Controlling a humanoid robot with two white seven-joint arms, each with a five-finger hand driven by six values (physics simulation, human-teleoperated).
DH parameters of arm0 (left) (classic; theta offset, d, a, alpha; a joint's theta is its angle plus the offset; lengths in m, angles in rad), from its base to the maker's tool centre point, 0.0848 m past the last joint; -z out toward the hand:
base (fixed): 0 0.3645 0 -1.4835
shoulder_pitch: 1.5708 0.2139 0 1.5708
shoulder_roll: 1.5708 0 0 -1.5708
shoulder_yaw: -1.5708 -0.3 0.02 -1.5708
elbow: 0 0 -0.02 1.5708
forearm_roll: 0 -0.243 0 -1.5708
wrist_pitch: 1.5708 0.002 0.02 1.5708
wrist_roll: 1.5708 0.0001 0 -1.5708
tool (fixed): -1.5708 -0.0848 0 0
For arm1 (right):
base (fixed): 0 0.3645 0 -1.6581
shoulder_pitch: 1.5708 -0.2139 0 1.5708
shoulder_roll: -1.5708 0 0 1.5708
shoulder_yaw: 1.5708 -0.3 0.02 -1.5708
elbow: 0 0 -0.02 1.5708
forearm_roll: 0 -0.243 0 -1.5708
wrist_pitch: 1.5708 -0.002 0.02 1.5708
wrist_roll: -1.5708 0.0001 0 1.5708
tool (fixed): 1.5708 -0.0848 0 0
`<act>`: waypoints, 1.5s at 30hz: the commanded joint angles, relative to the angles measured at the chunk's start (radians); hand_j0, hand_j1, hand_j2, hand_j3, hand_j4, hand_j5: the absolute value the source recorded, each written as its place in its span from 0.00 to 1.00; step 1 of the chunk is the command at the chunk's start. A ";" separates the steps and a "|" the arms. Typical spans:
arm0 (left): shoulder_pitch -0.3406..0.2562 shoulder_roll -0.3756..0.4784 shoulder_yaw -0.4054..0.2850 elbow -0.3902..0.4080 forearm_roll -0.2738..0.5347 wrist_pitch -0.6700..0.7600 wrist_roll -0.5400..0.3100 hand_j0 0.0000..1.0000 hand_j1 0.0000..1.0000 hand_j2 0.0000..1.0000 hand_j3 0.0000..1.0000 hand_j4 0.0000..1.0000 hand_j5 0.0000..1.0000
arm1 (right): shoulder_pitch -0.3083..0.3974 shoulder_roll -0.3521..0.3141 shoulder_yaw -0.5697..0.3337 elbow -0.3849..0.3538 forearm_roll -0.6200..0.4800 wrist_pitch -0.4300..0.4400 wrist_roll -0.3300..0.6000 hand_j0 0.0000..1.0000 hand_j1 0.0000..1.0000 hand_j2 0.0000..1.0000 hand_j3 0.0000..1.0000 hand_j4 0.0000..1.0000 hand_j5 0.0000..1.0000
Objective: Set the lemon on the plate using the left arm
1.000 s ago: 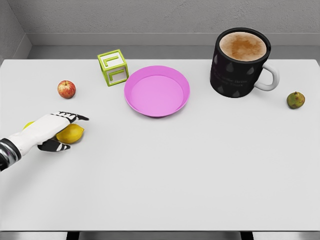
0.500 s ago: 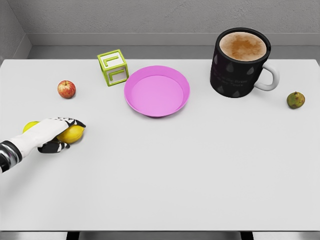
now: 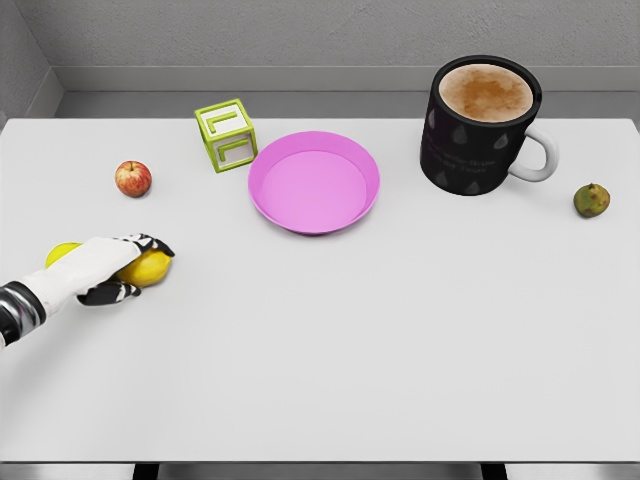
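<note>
We see the left hand (image 3: pixel 100 268) near the desk's (image 3: pixel 330 340) left edge, its fingers curled over the lemon (image 3: pixel 147 268), which sits on the desk surface with yellow showing at the fingertips. The pink plate (image 3: pixel 314 182) lies well apart from it, toward the far edge near the middle, beside a green block (image 3: pixel 226 135). We also note an apple (image 3: pixel 133 179) beyond the hand, a black mug (image 3: pixel 480 125) toward the far right, and a small greenish fruit (image 3: pixel 591 200) by the right edge.

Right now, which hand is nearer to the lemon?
Left. The left hand lies over the lemon, fingers curled around it. The right hand is out of view.
</note>
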 commanded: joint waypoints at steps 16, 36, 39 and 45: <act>-0.035 0.006 0.007 -0.010 0.081 -0.053 0.000 0.52 0.52 0.52 0.52 0.52 0.52 | 0.000 0.000 0.000 0.000 0.000 0.000 0.000 1.00 1.00 1.00 1.00 1.00 1.00; -0.087 -0.019 0.001 -0.010 0.107 -0.105 0.000 0.53 0.53 0.53 0.53 0.53 0.53 | 0.000 0.000 0.001 0.000 0.000 0.000 0.000 1.00 1.00 1.00 1.00 1.00 1.00; -0.089 -0.022 0.001 -0.010 0.108 -0.110 0.000 0.53 0.53 0.53 0.53 0.53 0.53 | 0.000 0.000 0.000 0.000 0.000 0.000 0.000 1.00 1.00 1.00 1.00 1.00 1.00; -0.103 -0.034 -0.001 -0.008 0.118 -0.123 0.000 0.53 0.53 0.53 0.53 0.53 0.53 | 0.000 0.000 0.000 0.000 0.000 0.000 0.000 1.00 1.00 1.00 1.00 1.00 1.00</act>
